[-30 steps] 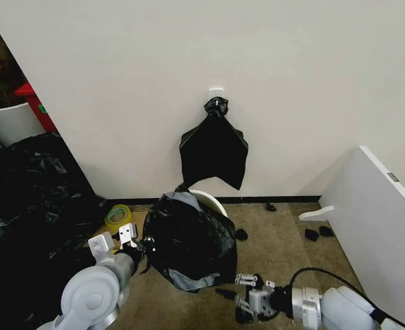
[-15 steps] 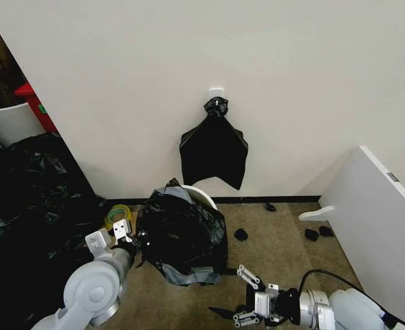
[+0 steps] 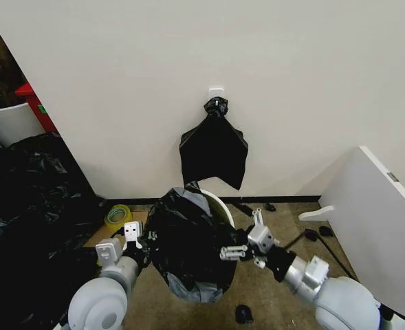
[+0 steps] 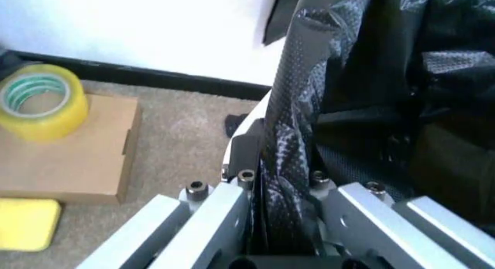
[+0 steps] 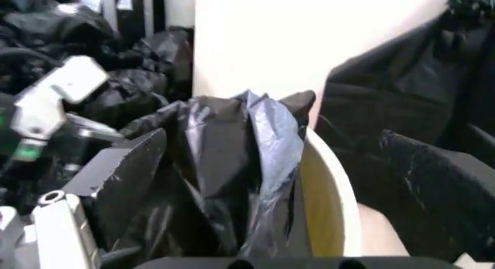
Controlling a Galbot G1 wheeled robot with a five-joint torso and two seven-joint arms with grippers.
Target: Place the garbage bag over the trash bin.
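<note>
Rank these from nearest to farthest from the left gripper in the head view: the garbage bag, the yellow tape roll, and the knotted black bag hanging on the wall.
1. The garbage bag: pinched in the left gripper, draped on the trash bin.
2. The yellow tape roll: on a flat cardboard box, just beyond the gripper, by the wall.
3. The knotted black bag: high on the wall behind the bin.

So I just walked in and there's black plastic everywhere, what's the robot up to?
It is fitting the garbage bag over the trash bin, a white bucket on the floor by the wall. The left gripper is shut on the bag's edge at the bin's left side. The right gripper is at the bag's right side with its jaws open. The bag drapes over most of the bin, but part of the white rim is bare at the back.
</note>
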